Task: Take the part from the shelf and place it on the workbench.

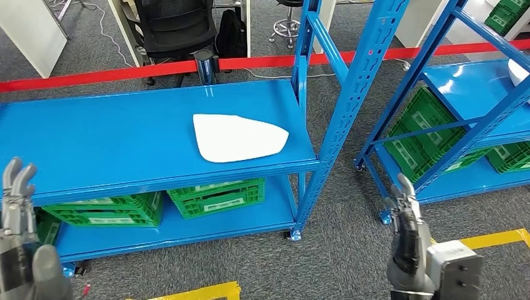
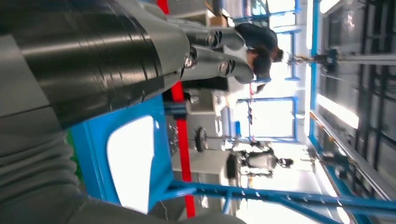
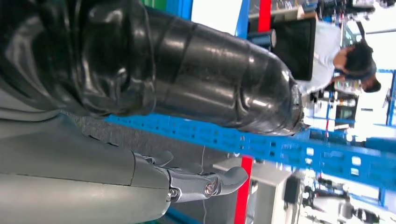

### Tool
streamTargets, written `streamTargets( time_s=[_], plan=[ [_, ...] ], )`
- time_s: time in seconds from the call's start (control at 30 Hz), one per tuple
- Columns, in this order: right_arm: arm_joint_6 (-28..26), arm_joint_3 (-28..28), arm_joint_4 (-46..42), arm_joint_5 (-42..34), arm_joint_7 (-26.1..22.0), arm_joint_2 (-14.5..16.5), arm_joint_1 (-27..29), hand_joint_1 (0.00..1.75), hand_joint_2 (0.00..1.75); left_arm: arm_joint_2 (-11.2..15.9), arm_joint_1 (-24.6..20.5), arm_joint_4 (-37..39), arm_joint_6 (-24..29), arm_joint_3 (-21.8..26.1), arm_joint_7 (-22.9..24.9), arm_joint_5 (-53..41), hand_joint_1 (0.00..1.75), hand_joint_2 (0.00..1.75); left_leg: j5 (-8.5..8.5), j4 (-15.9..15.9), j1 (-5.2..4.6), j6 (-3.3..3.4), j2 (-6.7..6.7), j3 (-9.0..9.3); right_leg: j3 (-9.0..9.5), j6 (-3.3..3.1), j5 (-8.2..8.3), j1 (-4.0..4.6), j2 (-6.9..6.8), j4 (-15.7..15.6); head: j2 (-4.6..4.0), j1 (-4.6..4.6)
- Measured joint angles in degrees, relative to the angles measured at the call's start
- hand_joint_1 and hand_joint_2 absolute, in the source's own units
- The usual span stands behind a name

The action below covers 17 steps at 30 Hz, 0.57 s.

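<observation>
The left hand [image 1: 19, 244] is raised at the near edge of the blue shelf [image 1: 112, 134], fingers straight and apart, holding nothing; the right hand [image 1: 409, 240] is raised past the shelf's blue corner post [image 1: 350, 106], fingers likewise extended and empty. The white part [image 1: 236, 138] lies flat on the shelf top, ahead of both hands and between them, well apart from each; green crates [image 1: 215, 197] sit on the lower level beneath it; a red barrier tape [image 1: 125, 74] runs beyond the shelf.

Bright even overhead light; shelf [image 1: 125, 134] glare; wrist views blurred, backlit.
</observation>
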Motion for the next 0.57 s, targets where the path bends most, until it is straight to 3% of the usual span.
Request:
streamTargets(
  time_s=[0.3,0.57],
  plan=[
    [0.00,12.89,3.14,7.99,5.42,-0.15,-7.42,0.00,0.00,-1.39,-3.13,4.96,-2.97,-3.34,-3.45,7.46,0.00,0.00,0.25,-0.03,0.05,0.08,-0.01,0.09,-0.02,0.16,0.06,0.04,-0.15,0.19,0.00,-0.21],
    [0.00,18.54,5.58,10.42,6.82,-0.17,-10.04,0.00,0.00,-2.10,-4.39,8.27,-3.03,-6.64,-1.84,7.36,0.00,0.00,0.24,-0.07,0.07,0.07,-0.02,0.08,-0.05,0.14,0.04,0.05,-0.15,0.21,0.00,-0.27]
  ],
)
